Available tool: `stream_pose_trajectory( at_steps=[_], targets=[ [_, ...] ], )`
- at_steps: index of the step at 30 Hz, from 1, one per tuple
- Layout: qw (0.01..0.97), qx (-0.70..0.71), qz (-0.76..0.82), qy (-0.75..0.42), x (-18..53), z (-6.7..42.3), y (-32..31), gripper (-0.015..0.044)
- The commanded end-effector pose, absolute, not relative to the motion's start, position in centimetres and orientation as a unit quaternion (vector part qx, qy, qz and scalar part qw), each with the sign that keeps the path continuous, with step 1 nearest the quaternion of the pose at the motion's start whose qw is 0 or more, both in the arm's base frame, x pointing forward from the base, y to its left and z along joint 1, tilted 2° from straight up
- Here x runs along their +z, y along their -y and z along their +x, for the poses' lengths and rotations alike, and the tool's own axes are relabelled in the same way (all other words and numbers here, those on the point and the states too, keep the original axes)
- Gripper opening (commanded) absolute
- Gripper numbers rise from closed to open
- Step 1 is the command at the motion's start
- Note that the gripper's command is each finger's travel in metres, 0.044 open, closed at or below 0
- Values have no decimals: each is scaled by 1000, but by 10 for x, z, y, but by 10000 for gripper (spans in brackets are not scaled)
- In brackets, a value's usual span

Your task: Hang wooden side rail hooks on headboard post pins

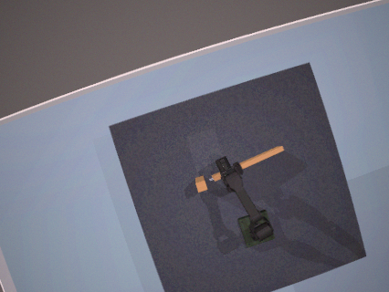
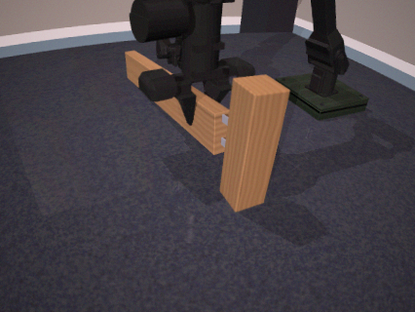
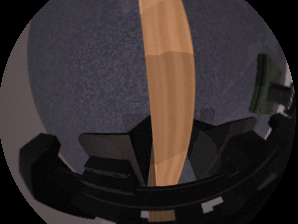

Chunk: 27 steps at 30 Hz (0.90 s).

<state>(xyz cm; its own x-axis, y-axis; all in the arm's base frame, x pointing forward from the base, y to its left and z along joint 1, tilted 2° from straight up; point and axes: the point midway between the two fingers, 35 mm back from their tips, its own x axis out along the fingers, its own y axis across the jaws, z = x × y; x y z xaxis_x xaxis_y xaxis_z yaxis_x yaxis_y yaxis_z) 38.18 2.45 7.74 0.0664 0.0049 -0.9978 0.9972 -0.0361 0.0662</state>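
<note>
Rail: I've got the long light-wood side rail [image 2: 170,99] lifted at its hook end, far end low near the dark worktop [image 2: 97,219].
Gripper: black parallel-jaw gripper [image 2: 191,108] clamped across the rail.
Hooks: two small steel hooks [image 2: 224,130] right at the upright light-wood headboard post [image 2: 253,141]; can't tell if seated.

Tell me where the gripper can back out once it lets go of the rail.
Crowded: the gripper is shut on the side rail near its hooked end, close to the headboard post, with the arm's base plate behind. Bare mat shows on the rail's camera-facing side in the exterior view, and past the rail's far end in the top view.
</note>
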Motion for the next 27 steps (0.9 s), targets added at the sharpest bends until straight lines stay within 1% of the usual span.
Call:
stream_pose_trajectory(
  at_steps=[1, 27],
  targets=[
    [507, -487, 530, -473, 81, 383, -26, 0],
    [507, -487, 530, -473, 81, 383, -29, 0]
  ],
)
